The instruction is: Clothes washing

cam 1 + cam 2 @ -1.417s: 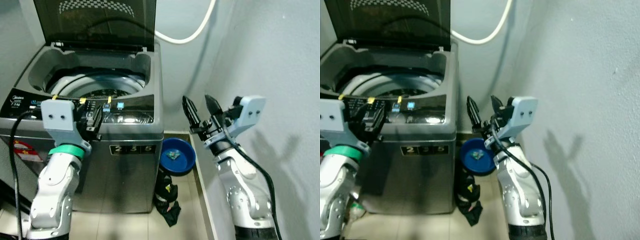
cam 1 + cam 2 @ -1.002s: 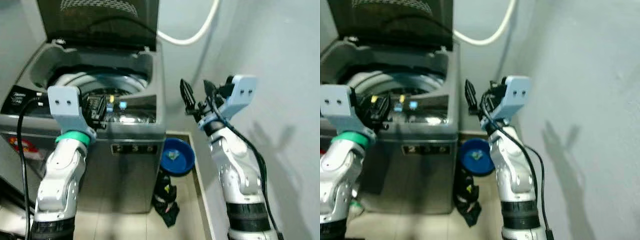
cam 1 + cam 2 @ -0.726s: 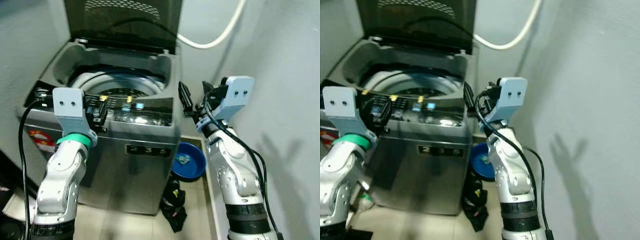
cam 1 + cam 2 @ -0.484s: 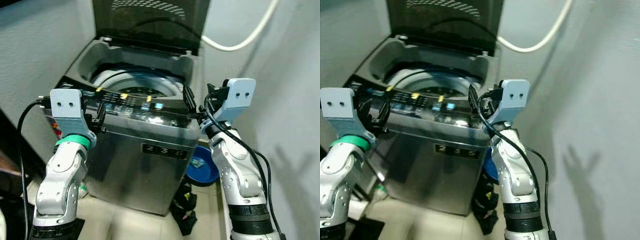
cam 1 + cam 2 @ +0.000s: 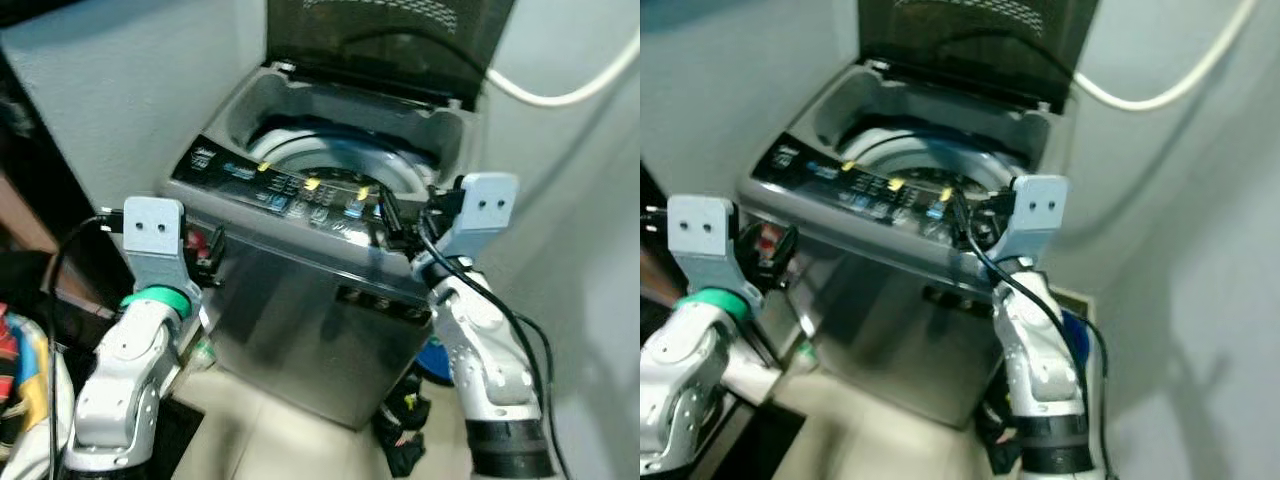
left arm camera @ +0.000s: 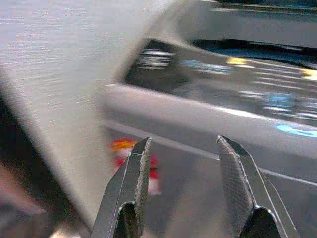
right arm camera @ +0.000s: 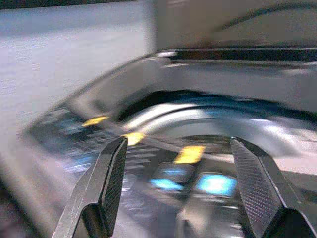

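Note:
A grey top-loading washing machine (image 5: 300,300) stands with its dark lid (image 5: 390,40) raised and its drum (image 5: 330,160) exposed. Yellow and blue stickers mark its control panel (image 5: 290,190). My left gripper (image 5: 210,255) is held up open in front of the machine's left front corner, with nothing between its fingers (image 6: 131,173). My right gripper (image 5: 392,215) is open and holds nothing at the panel's right end; the wrist view looks across the panel (image 7: 163,173) into the drum. A bundle of colourful cloth (image 5: 25,375) lies at the far left. The views are blurred.
A white hose (image 5: 570,95) loops along the wall behind the machine. A blue basin (image 5: 436,362) and a black item (image 5: 402,440) sit on the floor between the machine and the right wall. Dark furniture (image 5: 30,200) stands on the left.
The whole view has swung left, so the machine now sits centre-right and the cloth has come into sight. Both grippers stay open; the right one now lies over the panel's right end.

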You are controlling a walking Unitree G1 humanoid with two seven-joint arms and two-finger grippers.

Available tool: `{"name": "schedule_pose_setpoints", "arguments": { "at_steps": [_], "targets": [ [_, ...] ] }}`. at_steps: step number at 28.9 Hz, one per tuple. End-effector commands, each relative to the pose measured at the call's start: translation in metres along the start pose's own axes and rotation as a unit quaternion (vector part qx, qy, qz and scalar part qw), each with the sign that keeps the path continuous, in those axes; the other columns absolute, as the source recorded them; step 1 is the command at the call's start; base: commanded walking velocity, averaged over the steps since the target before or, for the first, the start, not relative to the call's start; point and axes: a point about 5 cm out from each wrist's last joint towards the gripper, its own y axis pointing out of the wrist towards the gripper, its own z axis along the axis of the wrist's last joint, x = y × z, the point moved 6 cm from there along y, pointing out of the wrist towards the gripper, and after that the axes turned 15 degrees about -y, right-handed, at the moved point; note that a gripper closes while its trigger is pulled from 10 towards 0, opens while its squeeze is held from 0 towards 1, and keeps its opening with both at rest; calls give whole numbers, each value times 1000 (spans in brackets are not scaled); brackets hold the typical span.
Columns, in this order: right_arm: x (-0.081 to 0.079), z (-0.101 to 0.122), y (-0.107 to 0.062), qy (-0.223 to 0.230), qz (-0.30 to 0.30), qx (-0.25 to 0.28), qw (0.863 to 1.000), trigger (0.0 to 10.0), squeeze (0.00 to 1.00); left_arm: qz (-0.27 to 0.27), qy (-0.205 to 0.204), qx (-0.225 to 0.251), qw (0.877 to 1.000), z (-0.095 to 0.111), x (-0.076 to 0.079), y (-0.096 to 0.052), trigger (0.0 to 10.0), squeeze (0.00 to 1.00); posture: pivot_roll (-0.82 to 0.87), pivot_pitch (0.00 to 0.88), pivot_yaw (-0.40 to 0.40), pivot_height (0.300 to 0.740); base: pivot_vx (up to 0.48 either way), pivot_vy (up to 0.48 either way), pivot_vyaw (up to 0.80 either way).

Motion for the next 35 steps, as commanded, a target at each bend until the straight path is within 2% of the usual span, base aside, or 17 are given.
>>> {"name": "schedule_pose_setpoints", "arguments": {
  "at_steps": [1, 6, 8, 11, 15, 23, 35],
  "targets": [
    [1, -5, -1, -3, 0, -10, 1000, 10000, 0, 2, 4, 5, 1000, 2, 0, -2, 10000, 0, 72, 9, -25, 740, 0, 0, 800],
    [-1, 0, 3, 5, 9, 1, 1000, 10000, 0, -1, -1, 14, 1000, 8, 1, 0, 10000, 0, 74, 6, -30, 740, 0, 0, 800],
    [-1, 8, 8, 16, 14, 15, 1000, 10000, 0, -7, 19, 24, 1000, 14, -1, 0, 10000, 0, 73, 4, -29, 740, 0, 0, 800],
    [0, 12, 10, 22, 14, 22, 999, 10000, 0, -8, 28, 24, 999, 15, -2, 0, 10000, 0, 74, 2, -29, 740, 0, 0, 800],
    [2, 20, 14, 29, 19, 36, 999, 10000, 0, 1, 17, 28, 999, 19, -5, 1, 10000, 0, 78, 6, -33, 740, 0, 0, 800],
    [-4, 23, 16, 33, 43, 40, 998, 10000, 0, 5, 4, 42, 999, 23, -3, -3, 10000, 0, 84, 12, -34, 740, 0, 0, 800],
    [-8, 16, 13, 30, 63, 27, 997, 10000, 0, 4, -12, 34, 999, 14, 3, -6, 10000, 0, 79, 16, -41, 740, 0, 0, 800]
  ]
}}
